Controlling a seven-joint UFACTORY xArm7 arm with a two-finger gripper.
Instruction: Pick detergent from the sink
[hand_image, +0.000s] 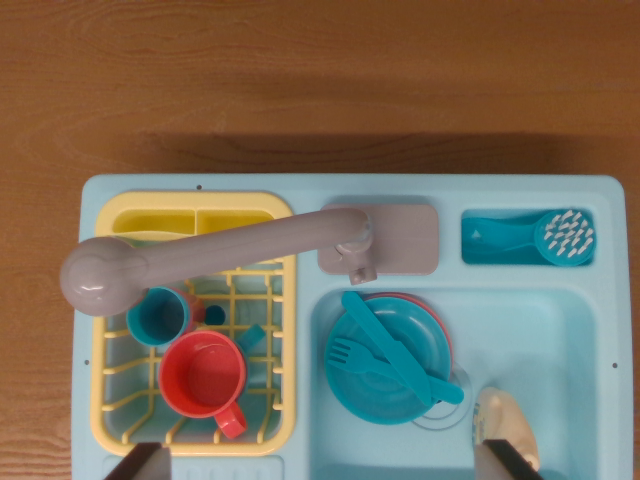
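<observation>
My gripper hangs wide open, holding nothing. The pale cream plastic detergent bottle lies in the light-blue toy sink basin, beside my finger on the wrist view's right.

Brightness: even, bright, colours saturated.
Shadow: dark soft-edged band on the table just above the sink unit.
Glare: small highlights on the grey faucet head and red cup.
Focus: sharp centrally; dark end effector tips at bottom edge blurred.
</observation>
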